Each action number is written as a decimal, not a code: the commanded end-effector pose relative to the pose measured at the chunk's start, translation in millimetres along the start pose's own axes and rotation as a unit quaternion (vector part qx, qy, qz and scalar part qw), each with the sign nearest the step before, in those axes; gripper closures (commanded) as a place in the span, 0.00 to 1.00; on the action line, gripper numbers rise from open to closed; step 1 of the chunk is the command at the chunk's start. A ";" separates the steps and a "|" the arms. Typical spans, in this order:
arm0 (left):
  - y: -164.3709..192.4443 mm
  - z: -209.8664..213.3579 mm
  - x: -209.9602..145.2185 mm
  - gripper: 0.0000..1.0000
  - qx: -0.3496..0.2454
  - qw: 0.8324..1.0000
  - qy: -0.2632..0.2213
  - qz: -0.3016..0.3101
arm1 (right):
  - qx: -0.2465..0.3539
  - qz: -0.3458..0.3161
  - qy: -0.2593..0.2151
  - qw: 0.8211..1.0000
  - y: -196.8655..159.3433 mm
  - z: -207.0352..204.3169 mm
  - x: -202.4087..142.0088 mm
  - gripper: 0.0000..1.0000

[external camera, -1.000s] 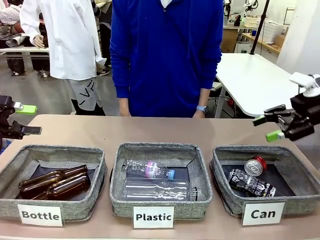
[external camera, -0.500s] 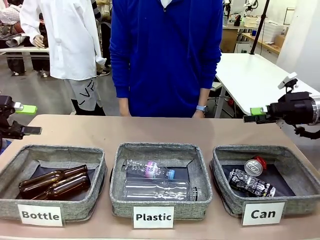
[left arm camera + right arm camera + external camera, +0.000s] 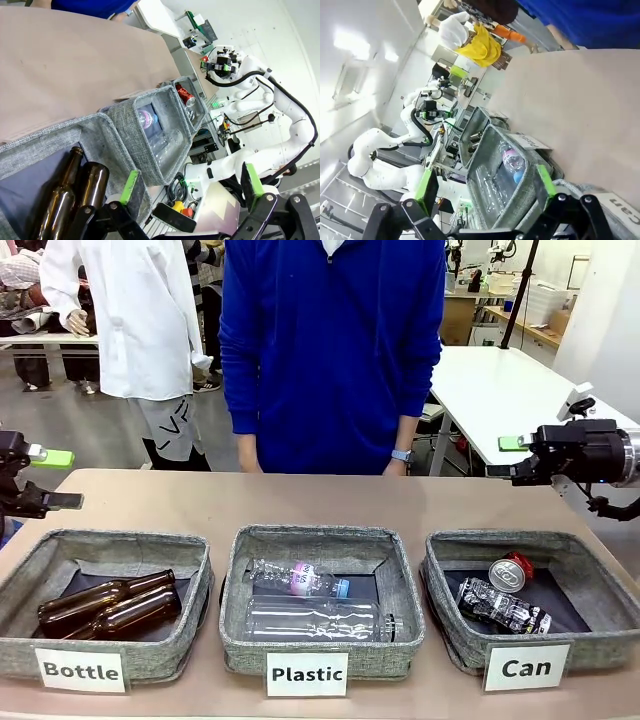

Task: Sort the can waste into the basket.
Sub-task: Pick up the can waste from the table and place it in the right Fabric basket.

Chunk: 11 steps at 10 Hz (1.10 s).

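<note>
So you've got both cans sitting in the Can basket (image 3: 455, 635) at the counter's (image 3: 300, 500) right end: the black can (image 3: 503, 606) lies on its side on the dark lining, and the red can (image 3: 510, 572) is just behind it, silver top facing you, near the basket's far wall. Both sit well below the rim.

Your right pincer (image 3: 510, 457) hangs wide and empty above the counter's right edge, behind the Can basket's far rim and clear of it. Your left pincer (image 3: 55, 480) is also wide and empty, off the counter's left edge, above and behind the Bottle basket (image 3: 200, 580) with its two brown bottles (image 3: 110, 605).

The three baskets line up along the near edge with narrow gaps between them; the Plastic basket (image 3: 235, 610) in the middle holds clear bottles (image 3: 315, 618). Behind the row there's a bare strip of counter across the whole width, up to the person (image 3: 330, 350) standing at the far edge.
</note>
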<state>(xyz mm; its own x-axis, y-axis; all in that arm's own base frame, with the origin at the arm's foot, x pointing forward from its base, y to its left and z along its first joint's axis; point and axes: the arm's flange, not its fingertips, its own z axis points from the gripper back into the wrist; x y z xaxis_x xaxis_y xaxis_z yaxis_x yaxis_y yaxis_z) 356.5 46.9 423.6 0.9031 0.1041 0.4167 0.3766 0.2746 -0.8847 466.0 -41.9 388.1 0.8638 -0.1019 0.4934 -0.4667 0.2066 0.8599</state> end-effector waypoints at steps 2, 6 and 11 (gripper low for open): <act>-2.5 1.4 -1.3 0.00 0.001 1.000 0.000 -0.002 | -0.008 0.011 0.004 1.000 -1.6 1.2 0.6 0.00; -2.5 1.4 -1.3 0.00 0.001 1.000 0.000 -0.002 | -0.008 0.011 0.004 1.000 -1.6 1.2 0.6 0.00; -2.5 1.4 -1.3 0.00 0.001 1.000 0.000 -0.002 | -0.008 0.011 0.004 1.000 -1.6 1.2 0.6 0.00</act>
<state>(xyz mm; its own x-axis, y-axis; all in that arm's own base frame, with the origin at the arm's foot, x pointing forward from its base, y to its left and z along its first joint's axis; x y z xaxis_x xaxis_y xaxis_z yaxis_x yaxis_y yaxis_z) 356.5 46.9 423.6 0.9031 0.1041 0.4167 0.3766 0.2746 -0.8847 466.1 -42.5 387.3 0.8644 -0.1025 0.4923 -0.4651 0.2089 0.8602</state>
